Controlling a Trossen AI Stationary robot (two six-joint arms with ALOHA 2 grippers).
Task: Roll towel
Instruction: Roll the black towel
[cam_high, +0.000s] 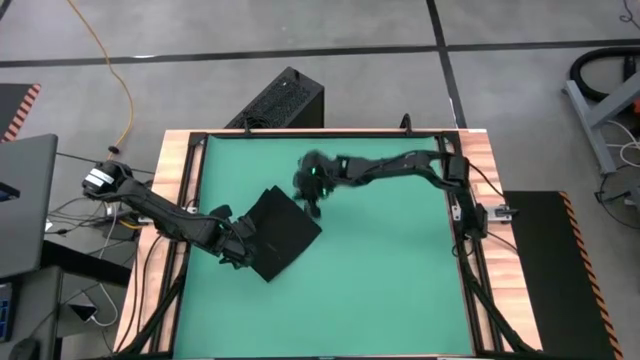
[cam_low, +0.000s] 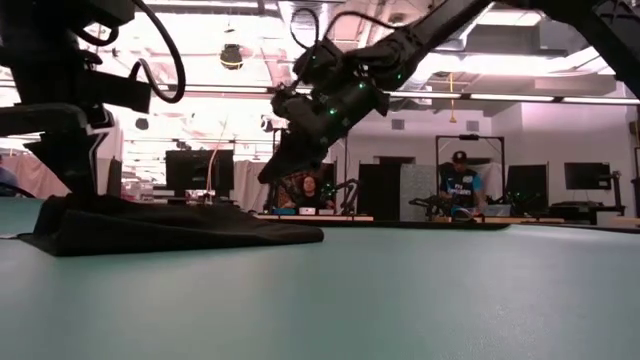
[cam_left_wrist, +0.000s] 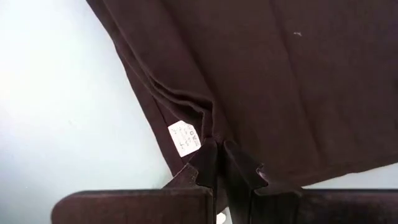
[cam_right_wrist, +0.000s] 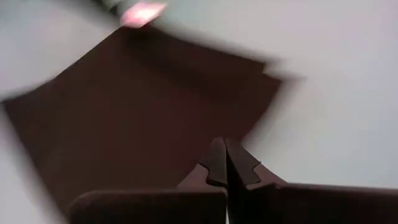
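1. The towel (cam_high: 282, 234) lies flat and folded on the green mat (cam_high: 400, 280), left of the desk's centre, one corner pointing toward the far edge, a small white tag (cam_left_wrist: 185, 137) at its near-left edge.
2. The left tool (cam_left_wrist: 217, 158) sits at that tagged edge, fingers pressed together, pinching the towel's hem fold; the cloth bunches into a crease right there.
3. The right tool (cam_high: 313, 200) is swinging fast by the towel's far-right edge, fingers pressed together on nothing, clear of the cloth in the low view.
4. Step in hand, as I judge it: starting the roll from the pinched edge. To do it well, keep the pinch low, carry the hem over toward the opposite corner, and let the right tool take the near end of the cloth beside the left tool.
5. Risk: a single-point pinch may roll crooked.
6. Open room: the mat is bare to the right and toward the near edge; the left frame rail (cam_high: 190, 230) is close behind the left tool, so roll away from it.
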